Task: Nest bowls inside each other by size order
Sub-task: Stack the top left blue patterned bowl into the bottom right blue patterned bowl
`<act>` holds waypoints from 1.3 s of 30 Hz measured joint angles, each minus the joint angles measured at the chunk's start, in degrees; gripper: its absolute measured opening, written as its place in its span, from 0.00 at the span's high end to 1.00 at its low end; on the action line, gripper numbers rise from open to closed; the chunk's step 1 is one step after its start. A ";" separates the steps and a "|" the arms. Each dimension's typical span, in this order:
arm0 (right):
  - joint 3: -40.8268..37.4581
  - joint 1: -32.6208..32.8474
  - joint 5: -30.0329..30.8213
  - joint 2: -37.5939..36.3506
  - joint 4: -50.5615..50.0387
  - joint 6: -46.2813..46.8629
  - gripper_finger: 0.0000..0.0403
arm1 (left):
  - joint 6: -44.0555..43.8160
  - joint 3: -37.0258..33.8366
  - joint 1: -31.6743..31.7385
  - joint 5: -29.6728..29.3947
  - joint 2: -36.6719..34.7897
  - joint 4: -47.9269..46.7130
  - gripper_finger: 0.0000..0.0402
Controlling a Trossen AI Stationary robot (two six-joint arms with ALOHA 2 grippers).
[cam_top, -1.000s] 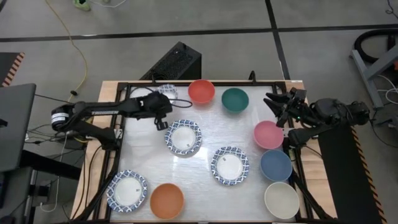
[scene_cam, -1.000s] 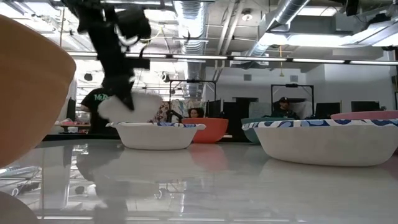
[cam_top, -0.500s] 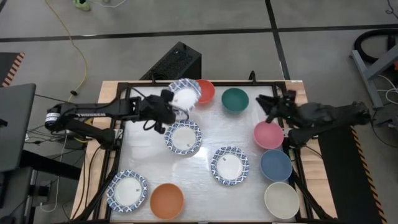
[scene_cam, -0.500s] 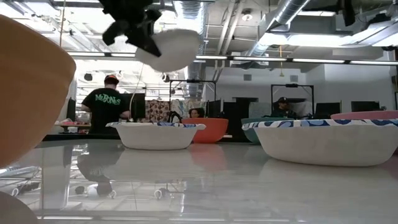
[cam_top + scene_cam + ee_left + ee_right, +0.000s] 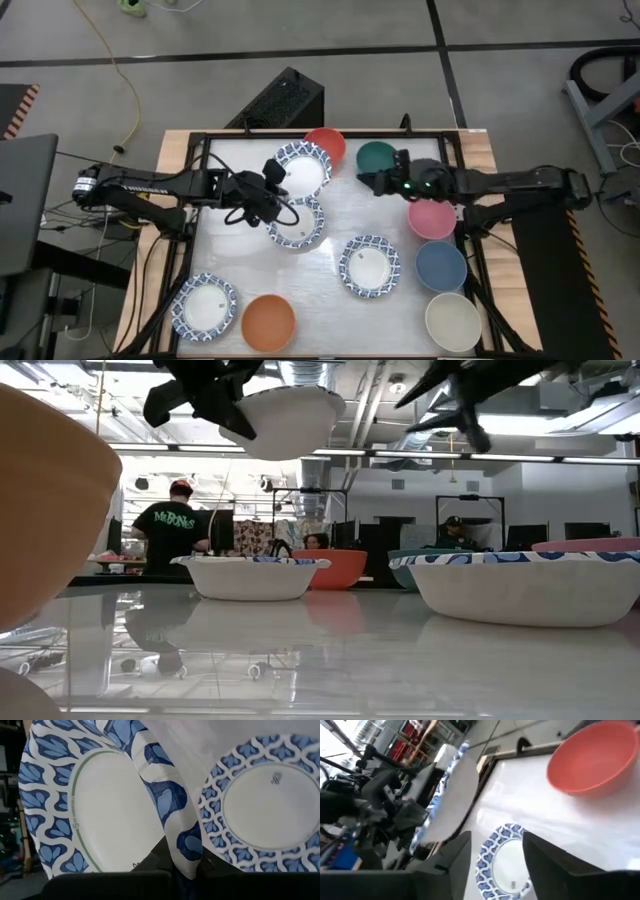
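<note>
Bowls lie spread over the white desk (image 5: 240,262). At the near left corner sits a patterned bowl (image 5: 204,306), with the orange bowl (image 5: 268,321) just beside it. The left hand (image 5: 268,190) reaches in from the left side and is clamped on the rim of a raised patterned bowl (image 5: 302,171), held up off the desk and tilted; in the low view that lifted bowl (image 5: 285,418) hangs high above the surface. Under it, partly covered from above, another patterned bowl (image 5: 297,222) rests flat on the desk. The red bowl (image 5: 328,140) stands at the far edge, half hidden behind the lifted one. A fourth patterned bowl (image 5: 369,266) sits near the middle. The teal bowl (image 5: 377,157) is at the far edge, and the right hand (image 5: 372,180) hovers just beside it, over the desk, its two fingers (image 5: 457,855) spread apart and holding nothing. Down the right side run the pink bowl (image 5: 432,217), the blue bowl (image 5: 442,265) and the cream bowl (image 5: 452,321), one after another toward the near edge.
</note>
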 joint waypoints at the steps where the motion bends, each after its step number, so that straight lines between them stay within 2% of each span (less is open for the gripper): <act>1: -0.02 -0.45 -1.17 0.82 1.81 -0.04 0.46 | 0.51 0.00 -0.36 -0.32 0.00 -0.83 1.00; 7: 0.00 -1.72 -2.76 6.26 16.47 1.41 0.33 | 4.46 0.00 -0.98 -0.27 0.00 -3.32 1.00; 15: 0.03 -2.31 -5.08 14.70 27.37 4.38 0.31 | 6.15 -0.05 -1.02 -0.04 0.00 -2.86 1.00; 20: 2.79 -2.17 -5.42 18.43 27.63 3.75 0.31 | 8.80 -0.11 -1.02 -0.02 0.00 -2.84 1.00; 27: 6.85 -2.73 -9.49 22.08 27.48 1.38 0.32 | 11.75 -0.13 -1.02 0.37 0.00 -3.06 1.00; 30: 8.00 -2.71 -9.83 22.50 23.67 3.36 0.37 | 13.82 -0.20 -1.02 0.42 0.05 -3.34 1.00; 33: 9.18 -2.71 -10.33 22.50 16.45 4.15 0.46 | 15.61 -0.20 -1.02 0.03 0.88 -3.06 1.00; 36: 9.67 -2.68 -11.00 22.45 11.64 5.12 0.60 | 16.80 -0.20 -1.10 -0.11 2.12 -2.35 1.00; 39: 9.75 -2.61 -10.66 22.39 10.44 5.70 0.78 | 17.13 -0.20 -1.59 -0.79 3.55 -1.78 1.00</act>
